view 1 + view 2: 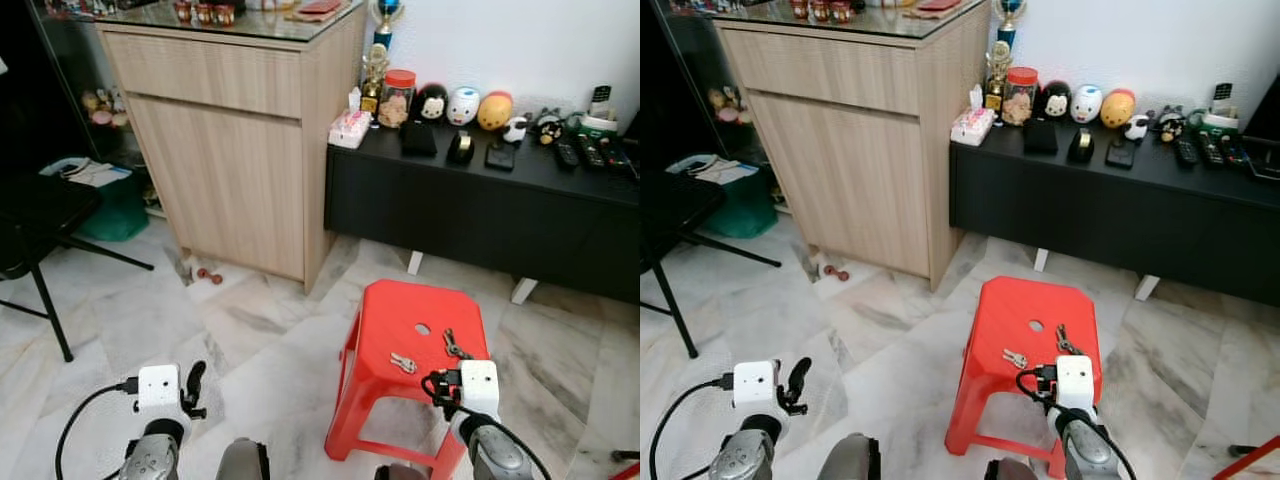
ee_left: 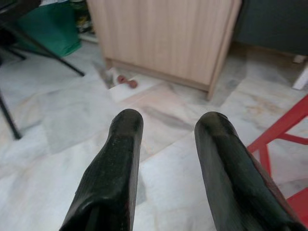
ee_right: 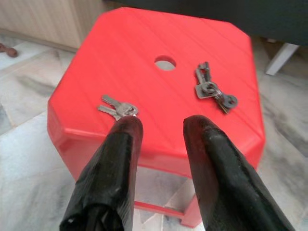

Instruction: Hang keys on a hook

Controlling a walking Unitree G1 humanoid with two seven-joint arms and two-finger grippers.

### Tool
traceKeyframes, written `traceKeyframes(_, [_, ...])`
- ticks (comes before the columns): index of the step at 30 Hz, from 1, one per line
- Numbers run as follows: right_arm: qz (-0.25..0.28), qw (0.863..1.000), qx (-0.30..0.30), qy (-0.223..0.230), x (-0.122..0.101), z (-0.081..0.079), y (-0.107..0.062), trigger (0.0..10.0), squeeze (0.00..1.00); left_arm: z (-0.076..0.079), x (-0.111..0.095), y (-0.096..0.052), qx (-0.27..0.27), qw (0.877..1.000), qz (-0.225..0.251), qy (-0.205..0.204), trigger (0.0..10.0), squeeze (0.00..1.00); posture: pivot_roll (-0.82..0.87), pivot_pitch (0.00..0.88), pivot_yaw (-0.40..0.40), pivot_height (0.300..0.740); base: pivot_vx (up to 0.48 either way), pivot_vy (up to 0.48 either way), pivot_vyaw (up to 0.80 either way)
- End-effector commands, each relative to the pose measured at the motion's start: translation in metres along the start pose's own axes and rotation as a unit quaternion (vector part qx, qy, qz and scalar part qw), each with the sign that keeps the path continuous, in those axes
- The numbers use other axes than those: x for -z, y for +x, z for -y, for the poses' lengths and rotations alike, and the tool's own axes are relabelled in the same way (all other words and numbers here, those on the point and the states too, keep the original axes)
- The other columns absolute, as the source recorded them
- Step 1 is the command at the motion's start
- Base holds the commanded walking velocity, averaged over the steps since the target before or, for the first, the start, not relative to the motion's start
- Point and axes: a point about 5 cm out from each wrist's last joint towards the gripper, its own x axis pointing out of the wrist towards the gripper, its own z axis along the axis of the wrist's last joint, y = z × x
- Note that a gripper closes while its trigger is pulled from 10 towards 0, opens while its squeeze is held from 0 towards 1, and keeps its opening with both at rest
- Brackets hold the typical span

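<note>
I hold my right gripper (image 3: 159, 130) just short of the red stool (image 3: 144, 43), fingers parted and empty, lined up for a pick. Two key bunches lie on the stool's seat: silver keys (image 3: 118, 109) near its front edge, darker keys (image 3: 211, 91) beside its centre hole. My left gripper (image 2: 166, 139) waits released beside the stool, over bare floor.

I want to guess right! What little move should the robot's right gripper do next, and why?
Probably ease the right gripper forward and down over the silver keys on the red stool. Its fingers are open and empty, just short of them.
</note>
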Motion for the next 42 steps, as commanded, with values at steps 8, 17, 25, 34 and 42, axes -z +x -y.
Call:
traceKeyframes(8, [-0.009, 1.000, 0.007, 0.011, 0.005, 0.003, -0.002, 10.0, 0.00, 0.000, -0.005, 0.004, -0.002, 1.000, 0.005, 0.006, 10.0, 0.00, -0.03, 0.010, -0.069, 0.639, 0.248, 0.000, 0.40])
traceKeyframes(17, [-0.030, 0.999, 0.014, 0.010, 0.013, 0.010, -0.006, 10.0, 0.00, 0.000, -0.007, 0.006, -0.001, 1.000, 0.007, 0.006, 10.0, 0.00, -0.03, 0.009, -0.068, 0.639, 0.370, 0.000, 0.00])
traceKeyframes(25, [-0.054, 0.998, 0.016, 0.010, 0.019, 0.011, -0.007, 10.0, 0.00, 0.002, -0.006, 0.005, 0.001, 1.000, 0.004, 0.006, 10.0, 0.00, -0.02, 0.012, -0.071, 0.639, 0.171, 0.000, 0.00])
traceKeyframes(34, [-0.063, 0.998, 0.018, 0.011, 0.023, 0.012, -0.009, 10.0, 0.00, 0.003, -0.005, 0.005, 0.004, 1.000, 0.002, 0.005, 10.0, 0.00, -0.03, 0.013, -0.071, 0.639, 0.000, 0.000, 0.00])
traceKeyframes(42, [-0.073, 0.997, 0.005, 0.012, 0.024, 0.011, -0.009, 10.0, 0.00, 0.003, -0.003, 0.004, 0.005, 1.000, -0.004, 0.004, 10.0, 0.00, -0.03, 0.016, -0.072, 0.639, 0.000, 0.000, 0.00])
